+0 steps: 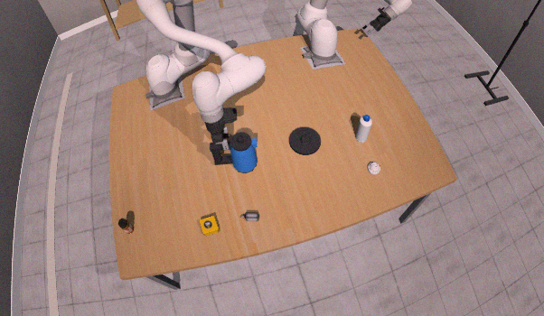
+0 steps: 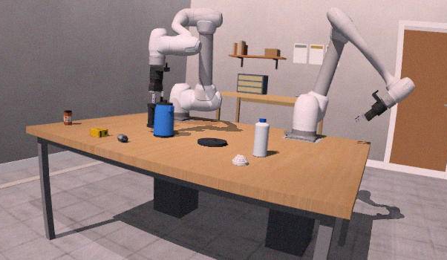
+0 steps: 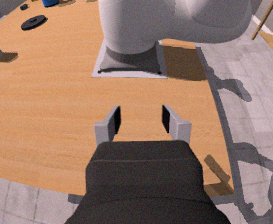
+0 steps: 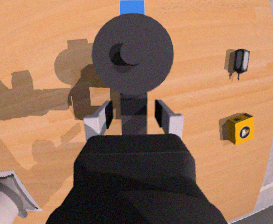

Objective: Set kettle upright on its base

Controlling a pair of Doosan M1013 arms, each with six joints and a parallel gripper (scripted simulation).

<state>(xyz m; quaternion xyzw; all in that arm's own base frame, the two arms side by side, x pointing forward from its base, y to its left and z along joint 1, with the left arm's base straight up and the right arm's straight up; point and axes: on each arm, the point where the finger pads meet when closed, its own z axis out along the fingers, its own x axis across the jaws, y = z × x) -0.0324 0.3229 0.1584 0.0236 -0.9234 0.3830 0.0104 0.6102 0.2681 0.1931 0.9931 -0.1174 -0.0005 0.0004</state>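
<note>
The blue kettle (image 1: 244, 158) (image 2: 163, 120) (image 4: 152, 55) stands upright on the table beside its base, its black lid on top and its black handle (image 1: 217, 155) (image 2: 151, 116) toward the right arm. The ring under it is hidden. The round black base (image 1: 298, 146) (image 2: 212, 144) (image 3: 34, 22) lies flat, with a small stud (image 1: 305, 139) at its middle. My right gripper (image 1: 224, 140) (image 2: 157, 98) (image 4: 133, 108) is open, pointing down at the top of the handle, one finger on each side of it in the wrist view. My left gripper (image 1: 368, 30) (image 2: 359, 118) (image 3: 141, 113) is open and empty, far from the kettle.
A white bottle (image 1: 362, 131) (image 2: 260, 141) and a white domed item (image 1: 374, 168) (image 2: 240, 160) stand beyond the base. A yellow block (image 1: 210, 225) (image 4: 241, 129), a small grey item (image 1: 251, 216) (image 4: 241, 61) and a jar (image 1: 126, 226) (image 2: 67, 117) are near the table's edges.
</note>
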